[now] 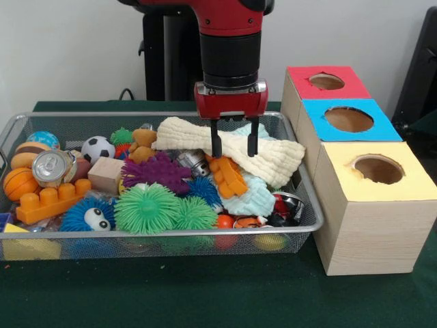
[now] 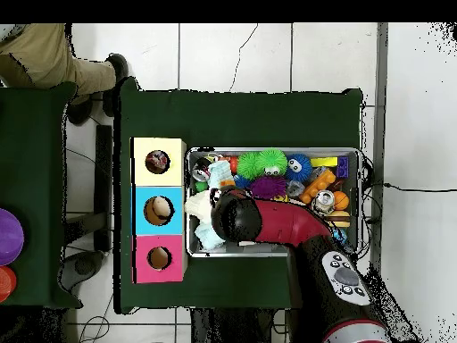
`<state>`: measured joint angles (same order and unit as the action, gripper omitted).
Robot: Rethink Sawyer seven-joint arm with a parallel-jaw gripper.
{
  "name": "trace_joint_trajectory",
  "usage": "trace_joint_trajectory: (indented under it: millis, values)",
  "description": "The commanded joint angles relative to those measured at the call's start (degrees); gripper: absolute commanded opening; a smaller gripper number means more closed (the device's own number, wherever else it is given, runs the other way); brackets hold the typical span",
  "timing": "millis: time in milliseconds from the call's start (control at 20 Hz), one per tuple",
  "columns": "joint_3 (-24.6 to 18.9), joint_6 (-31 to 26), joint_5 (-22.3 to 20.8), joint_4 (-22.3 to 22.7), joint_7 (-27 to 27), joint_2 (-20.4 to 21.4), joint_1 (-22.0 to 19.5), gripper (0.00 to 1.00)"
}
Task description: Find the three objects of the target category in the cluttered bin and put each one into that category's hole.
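Observation:
My gripper (image 1: 234,146) hangs open over the right half of the wire bin (image 1: 157,236). Its two black fingertips (image 1: 216,145) reach down to a cream waffle cloth (image 1: 184,132) draped over the clutter, and nothing is held between them. An orange plastic piece (image 1: 229,176) and a light blue cloth (image 1: 254,199) lie just below the fingers. In the overhead view the red arm (image 2: 272,223) covers the gripper and the lower middle of the bin. Three hole boxes stand beside the bin: red (image 1: 326,82), blue (image 1: 348,120) and yellow (image 1: 377,171).
The bin also holds green (image 1: 147,208), purple (image 1: 157,171) and blue (image 1: 89,215) spiky balls, a soccer ball (image 1: 97,148), a can (image 1: 52,166), an orange brick (image 1: 51,200), a basketball (image 1: 19,183) and a wooden block (image 1: 106,174). A person's leg (image 2: 45,54) shows at the overhead's upper left.

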<state>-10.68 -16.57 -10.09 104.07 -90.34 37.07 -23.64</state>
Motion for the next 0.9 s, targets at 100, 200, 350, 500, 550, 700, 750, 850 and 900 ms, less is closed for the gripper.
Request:
trace_joint_trajectory:
  millis: [100,200,350,500,550,700,750,850,900]
  values:
    - [4.35,10.42,-4.34,8.51,-10.95,-3.73,1.34,1.00]
    - [5.80,12.80,-3.76,8.27,-12.45,-4.67,3.64,1.00]
    - [6.81,17.71,-2.71,8.33,-13.40,-7.37,5.80,1.00]
    - [8.66,21.92,-1.13,7.80,-14.02,-10.58,8.58,1.00]
    - [8.90,23.22,-0.63,7.62,-14.14,-11.50,9.23,1.00]
    - [9.81,26.91,0.37,7.05,-14.08,-14.28,10.40,1.00]
    - [9.92,27.84,0.84,7.01,-14.12,-14.94,10.77,1.00]
    - [10.01,28.68,1.68,6.60,-13.90,-16.07,11.32,1.00]
    - [9.93,28.30,1.76,6.14,-13.31,-16.24,10.88,1.00]
